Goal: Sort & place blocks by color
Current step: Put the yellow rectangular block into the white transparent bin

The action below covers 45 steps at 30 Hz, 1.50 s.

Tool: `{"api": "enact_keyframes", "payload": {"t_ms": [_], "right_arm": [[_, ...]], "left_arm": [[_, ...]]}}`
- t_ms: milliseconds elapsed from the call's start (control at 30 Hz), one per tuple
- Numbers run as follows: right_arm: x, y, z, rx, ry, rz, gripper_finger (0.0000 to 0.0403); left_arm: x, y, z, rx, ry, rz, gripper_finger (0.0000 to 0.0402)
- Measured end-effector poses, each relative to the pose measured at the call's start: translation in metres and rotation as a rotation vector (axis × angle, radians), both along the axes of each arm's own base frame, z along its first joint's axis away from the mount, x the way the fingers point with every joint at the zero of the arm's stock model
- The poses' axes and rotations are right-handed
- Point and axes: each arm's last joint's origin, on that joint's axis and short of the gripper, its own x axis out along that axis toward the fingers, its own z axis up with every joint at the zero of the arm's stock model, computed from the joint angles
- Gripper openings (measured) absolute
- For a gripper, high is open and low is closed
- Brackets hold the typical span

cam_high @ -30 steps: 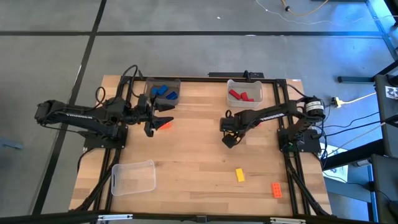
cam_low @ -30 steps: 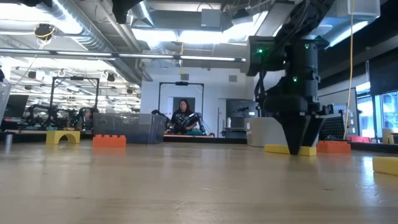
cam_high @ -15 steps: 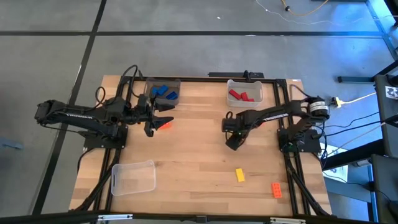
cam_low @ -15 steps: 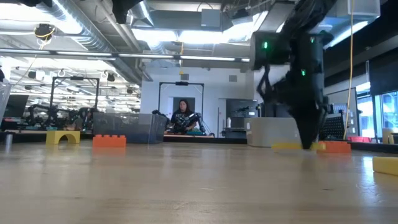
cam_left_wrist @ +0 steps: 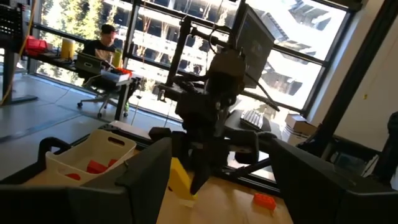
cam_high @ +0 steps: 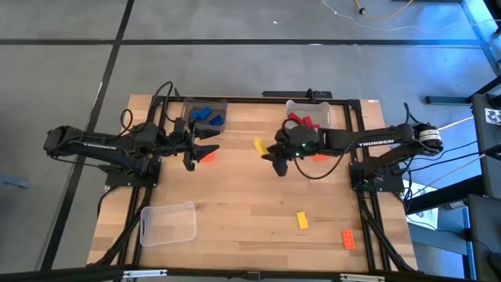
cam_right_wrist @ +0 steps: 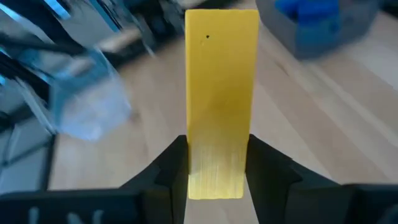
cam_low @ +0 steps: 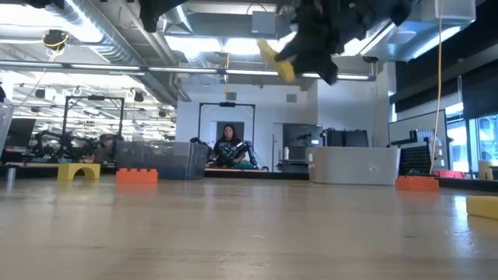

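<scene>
From above, we see the right gripper (cam_high: 270, 153) clamped on a yellow block (cam_high: 258, 145) just in front of the bin of red blocks (cam_high: 308, 114), which sits at the table's (cam_high: 243, 196) far edge. The left gripper (cam_high: 205, 149) hangs with its fingers apart near the bin of blue blocks (cam_high: 205, 116), a red-orange block (cam_high: 207, 157) on the table beside its fingers. Well away from the red bin, toward the near edge, lie a second yellow block (cam_high: 302, 221) and an orange block (cam_high: 347, 239); an empty clear bin (cam_high: 167, 223) stands at the near left corner.

At table height, we see the right gripper (cam_low: 299, 47) raised high above the table top with the yellow block (cam_low: 276, 58) tilted in its grip. A person (cam_low: 228, 145) sits in the room beyond.

From the left wrist, we see the right gripper (cam_left_wrist: 196, 177) beside the red bin (cam_left_wrist: 87, 155), the yellow block (cam_left_wrist: 181, 180) in its fingers and another orange block (cam_left_wrist: 264, 200) on the table close by.

From the right wrist, we see both fingers (cam_right_wrist: 168, 168) pressed against the yellow block's (cam_right_wrist: 221, 93) sides, with the blue bin (cam_right_wrist: 323, 25) beyond it.
</scene>
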Motion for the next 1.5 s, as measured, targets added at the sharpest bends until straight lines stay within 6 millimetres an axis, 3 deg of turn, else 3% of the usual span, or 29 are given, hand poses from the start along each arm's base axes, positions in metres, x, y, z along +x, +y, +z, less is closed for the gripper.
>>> {"api": "enact_keyframes", "payload": {"t_ms": [133, 467, 700, 1067, 1500], "right_arm": [[0.005, 0.0, 0.008, -0.003, -0.095, 0.002, 0.0124], [0.007, 0.001, 0.012, -0.004, -0.143, 0.01, 0.0124], [0.018, 0.002, 0.023, -0.017, -0.326, 0.067, 0.0124], [0.044, 0.018, 0.02, -0.003, -0.327, 0.143, 0.0124], [0.056, 0.024, 0.018, -0.009, -0.322, 0.183, 0.0124]], "left_arm": [[0.0, 0.0, 0.0, 0.001, 0.0, 0.003, 0.0261], [0.001, 0.0, -0.001, -0.026, 0.008, 0.008, 0.0261], [0.025, 0.001, -0.021, -0.103, 0.098, -0.004, 0.0261], [0.064, 0.0, -0.038, -0.095, -0.004, -0.068, 0.0261], [0.07, -0.001, -0.042, -0.115, -0.025, -0.117, 0.0247]]}}
